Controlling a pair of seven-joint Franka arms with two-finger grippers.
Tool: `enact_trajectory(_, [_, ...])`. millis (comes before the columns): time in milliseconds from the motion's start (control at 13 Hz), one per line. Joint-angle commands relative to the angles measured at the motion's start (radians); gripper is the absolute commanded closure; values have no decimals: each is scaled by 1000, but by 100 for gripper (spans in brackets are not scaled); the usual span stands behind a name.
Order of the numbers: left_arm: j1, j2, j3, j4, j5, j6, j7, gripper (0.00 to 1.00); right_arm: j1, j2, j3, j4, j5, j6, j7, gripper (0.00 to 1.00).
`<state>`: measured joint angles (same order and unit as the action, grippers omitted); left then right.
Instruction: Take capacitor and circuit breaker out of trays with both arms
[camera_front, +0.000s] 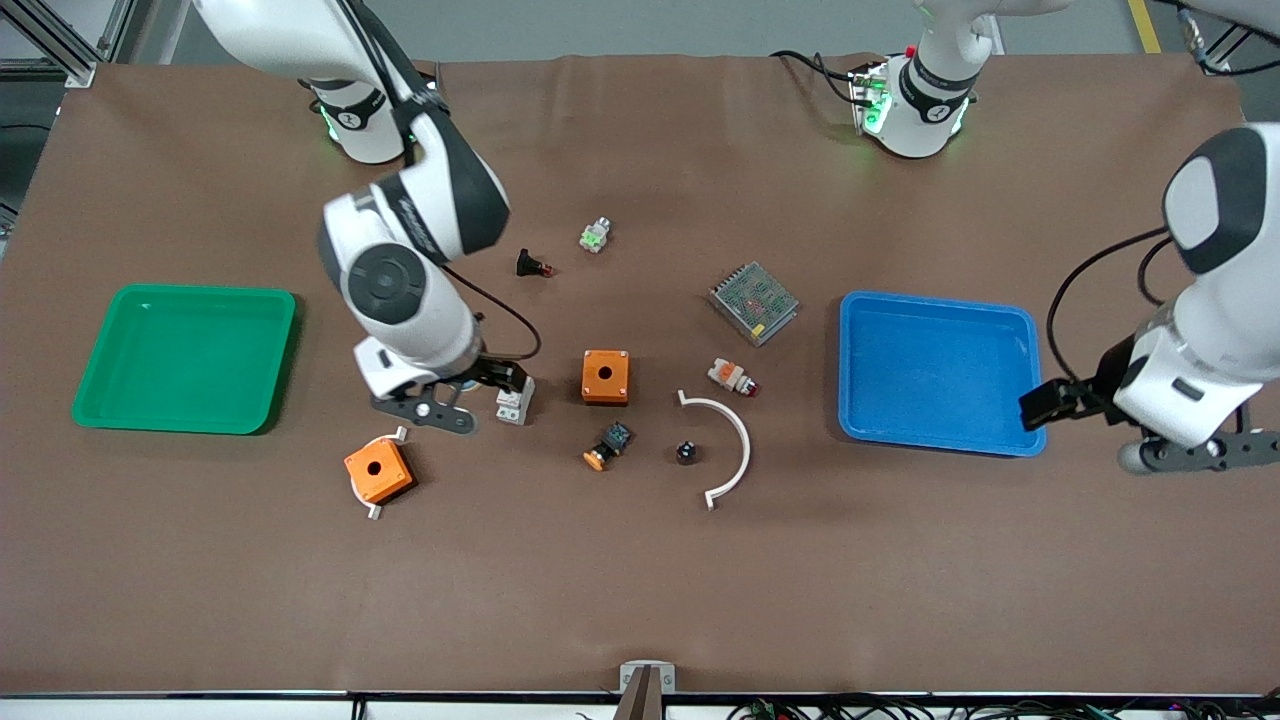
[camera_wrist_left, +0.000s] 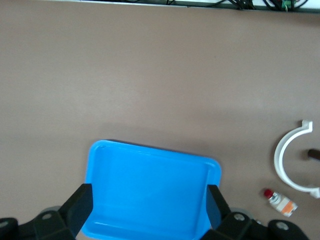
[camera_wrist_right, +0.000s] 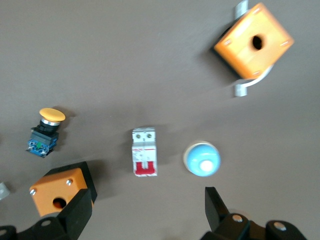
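The green tray (camera_front: 185, 357) at the right arm's end holds nothing. The right gripper (camera_front: 470, 385) hangs wide open, holding nothing, over the circuit breaker (camera_front: 514, 403), which lies on the table. The capacitor (camera_front: 686, 452) rests beside the breaker, also out. The blue tray (camera_front: 935, 370) is bare; the left gripper (camera_wrist_left: 145, 210) waits above it, wide open. Both parts appear removed.

The green tray (camera_front: 185, 358) and the blue tray (camera_front: 935, 370) hold nothing, so a hand can dip in. The middle of the bench (camera_front: 640, 580) is crowded. The circuit breaker (camera_front: 513, 403) lies under the right hand (camera_front: 480, 385), with open fingers, beside an orange box (camera_front: 605, 376). The capacitor (camera_front: 686, 452) sits beside the circuit breaker. The left hand (camera_wrist_left: 145, 212) is open over the blue tray.
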<state>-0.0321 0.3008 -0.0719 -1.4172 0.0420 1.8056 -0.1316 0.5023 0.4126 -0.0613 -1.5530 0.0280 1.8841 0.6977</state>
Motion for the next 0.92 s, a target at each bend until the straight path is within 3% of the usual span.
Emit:
enact_trajectory(0, [47,-162,-11,-158,12,-6,87,0,-88,-121,12,-6,-5,-97,-126,0])
enact_trajectory(385, [46,-356,-23,-351,1,11,66,0,-305,-306,12,-15,-5,-264,-494,0])
enact_trajectory(538, [46,-367,-23,-347,-1,6,57,0,-396,-351,14,-21,-5,-299,-533,0])
enact_trajectory(846, [40,-286,-22,-243,1,-3,29,0,-517,-432,14,-59,-3,-336,-737,0])
